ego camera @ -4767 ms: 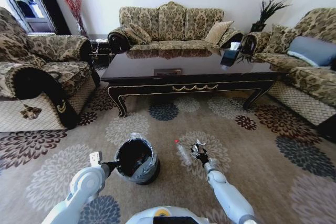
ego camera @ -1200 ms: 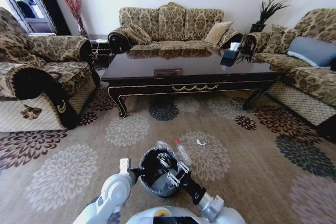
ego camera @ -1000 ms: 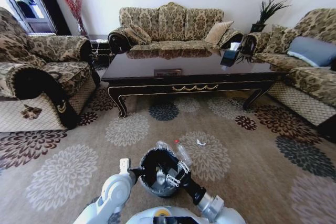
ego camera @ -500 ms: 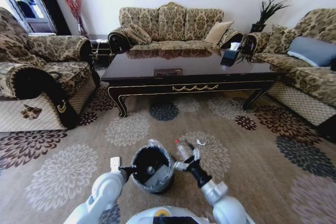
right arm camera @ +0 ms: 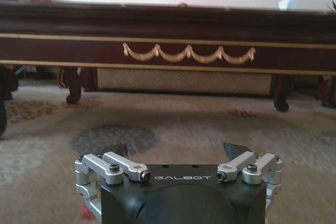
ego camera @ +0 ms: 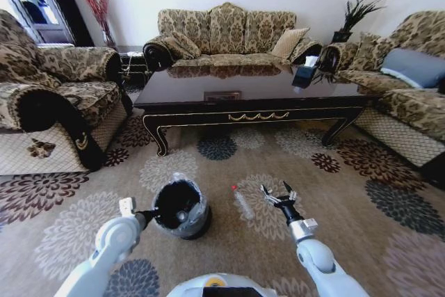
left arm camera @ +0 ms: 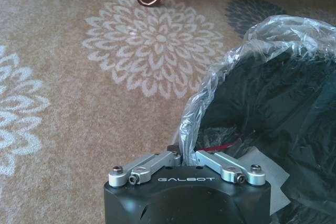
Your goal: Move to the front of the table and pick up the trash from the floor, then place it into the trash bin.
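The black trash bin [ego camera: 179, 208] with its clear bag stands on the flowered floor [ego camera: 348, 220] in front of the dark table [ego camera: 254, 92]. My left gripper [ego camera: 148, 215] is shut on the bin's bagged rim [left arm camera: 185, 129]. A crumpled pale piece of trash [ego camera: 183, 217] lies inside the bin. A clear bottle [ego camera: 243, 203] with a red cap lies on the carpet between the bin and my right gripper [ego camera: 277, 195]. That gripper hangs open and empty just right of the bottle, low over the carpet. In the right wrist view it [right arm camera: 176, 151] faces the table's gold-trimmed front [right arm camera: 189, 51].
Patterned sofas stand on the left [ego camera: 49, 95], behind the table [ego camera: 222, 33] and on the right [ego camera: 403, 81]. A curved table leg [ego camera: 158, 145] stands beyond the bin. Open carpet lies to the right of my right arm.
My right gripper has left the bin and swung right to beside the bottle, now open. The left gripper has drawn the bin to the left. A pale piece now lies in the bin.
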Tool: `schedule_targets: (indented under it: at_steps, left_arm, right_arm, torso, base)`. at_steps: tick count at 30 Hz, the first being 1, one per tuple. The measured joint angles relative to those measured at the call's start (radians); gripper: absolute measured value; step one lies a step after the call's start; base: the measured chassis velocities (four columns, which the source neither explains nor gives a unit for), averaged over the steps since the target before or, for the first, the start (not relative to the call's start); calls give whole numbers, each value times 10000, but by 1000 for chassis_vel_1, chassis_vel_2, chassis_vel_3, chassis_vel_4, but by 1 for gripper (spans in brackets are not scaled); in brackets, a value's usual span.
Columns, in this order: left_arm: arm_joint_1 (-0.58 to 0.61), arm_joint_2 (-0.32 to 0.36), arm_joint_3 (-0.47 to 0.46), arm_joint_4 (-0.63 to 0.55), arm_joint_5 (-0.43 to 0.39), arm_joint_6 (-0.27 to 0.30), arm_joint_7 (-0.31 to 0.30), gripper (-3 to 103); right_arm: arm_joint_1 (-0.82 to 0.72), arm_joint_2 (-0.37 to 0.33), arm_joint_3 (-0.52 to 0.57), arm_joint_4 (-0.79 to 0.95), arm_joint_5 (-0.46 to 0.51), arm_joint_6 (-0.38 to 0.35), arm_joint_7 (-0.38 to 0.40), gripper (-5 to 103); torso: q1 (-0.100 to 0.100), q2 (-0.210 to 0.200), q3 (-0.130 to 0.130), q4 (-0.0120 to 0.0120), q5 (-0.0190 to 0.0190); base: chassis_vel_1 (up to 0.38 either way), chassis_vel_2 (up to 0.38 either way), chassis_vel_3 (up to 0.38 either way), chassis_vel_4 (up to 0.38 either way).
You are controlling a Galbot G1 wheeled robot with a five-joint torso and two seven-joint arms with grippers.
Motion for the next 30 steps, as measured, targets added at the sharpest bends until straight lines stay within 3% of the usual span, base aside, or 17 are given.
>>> schedule_targets:
  at_steps: [16,27,30]
  left_arm:
    - [96,-50,-376,-112,-182,0,1,0]
    - [318,43,-671,-324,-381,0,-46,0]
    - [355,52,-706,-323,-387,0,-48,0]
  right_arm:
    - [1481,478,-779,-2335,166,209,39,100]
    - [3828,1416,-712,-5890,717,141,-117,100]
    - [3967,1454,-707,-6152,794,142,-141,100]
  torso:
    - [2,0,2,1,-2]
    - [1,0,-2,3,0]
    - [1,0,0,2,-1]
  base:
    - [-67,66,74,-70]
    - [-12,11,6,-11]
    - [0,0,0,0]
